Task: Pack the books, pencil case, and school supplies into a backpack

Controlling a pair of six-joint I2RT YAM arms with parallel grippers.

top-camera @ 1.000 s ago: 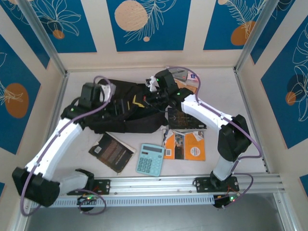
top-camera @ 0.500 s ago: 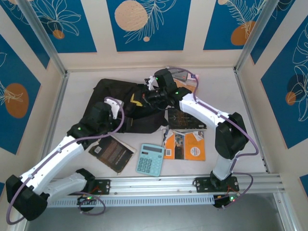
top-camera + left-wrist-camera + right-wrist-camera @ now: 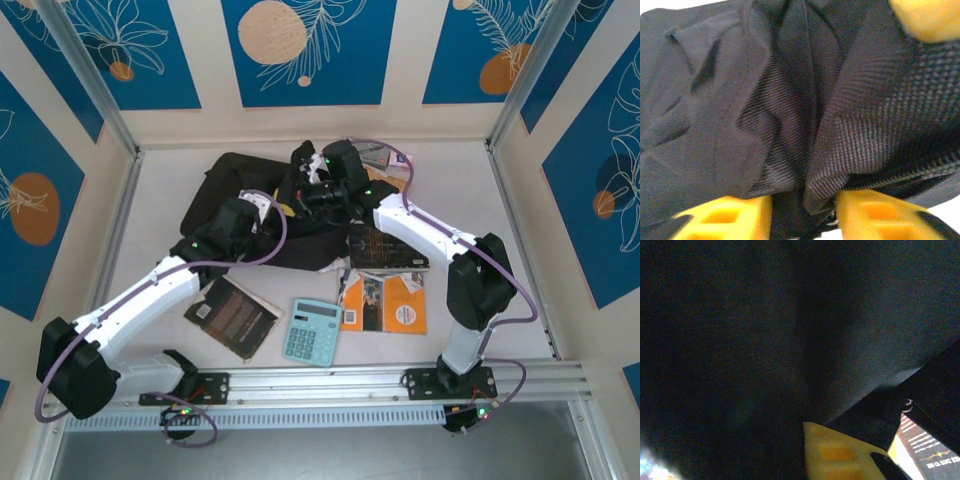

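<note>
While my left gripper (image 3: 802, 212) clamps the backpack's (image 3: 225, 182) fabric, my right gripper's (image 3: 295, 203) state unclear, I should pull it open.

Found the left gripper (image 3: 272, 212) and right gripper (image 3: 303, 190) both pressed into the crumpled black backpack (image 3: 222, 185), fingertips near each other, jaws hidden by fabric. Noted a black book (image 3: 385, 248) just beside the right gripper's fingers. Saw a brown book (image 3: 232, 315), teal calculator (image 3: 311, 331) and orange book (image 3: 385, 302) well apart from both.
</note>
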